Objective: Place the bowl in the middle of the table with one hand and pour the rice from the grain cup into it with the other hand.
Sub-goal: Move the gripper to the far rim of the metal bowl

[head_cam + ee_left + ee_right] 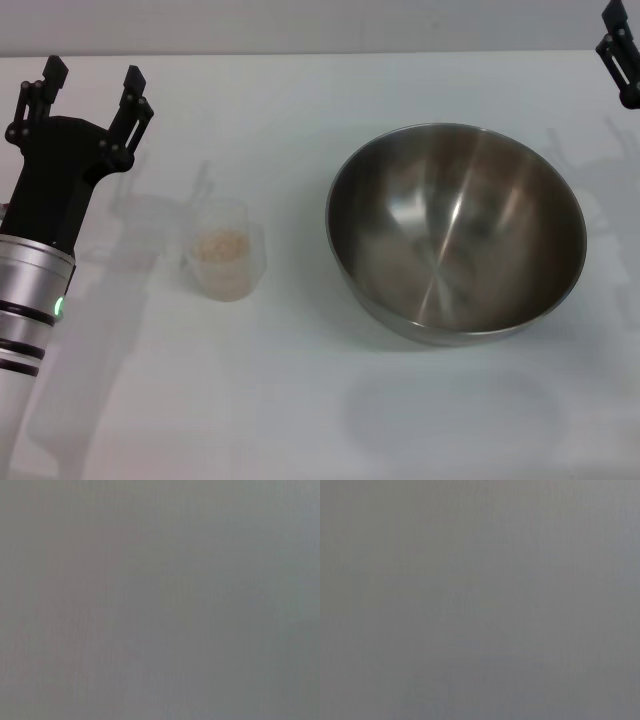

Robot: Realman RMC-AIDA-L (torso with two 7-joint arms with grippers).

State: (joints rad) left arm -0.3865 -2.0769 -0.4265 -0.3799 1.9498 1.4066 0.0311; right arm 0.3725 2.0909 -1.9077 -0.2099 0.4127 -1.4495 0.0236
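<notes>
The steel bowl (456, 231) stands upright on the white table (300, 400), right of centre, with nothing in it. The frosted grain cup (225, 249) stands upright to its left, holding a small heap of rice (221, 243). My left gripper (92, 82) is open at the far left, above and to the left of the cup, with nothing between its fingers. Only a black part of my right gripper (622, 52) shows at the top right corner, beyond the bowl. Both wrist views show only plain grey.
The table's far edge (300, 53) runs along the top of the head view. Bare tabletop lies in front of the cup and the bowl.
</notes>
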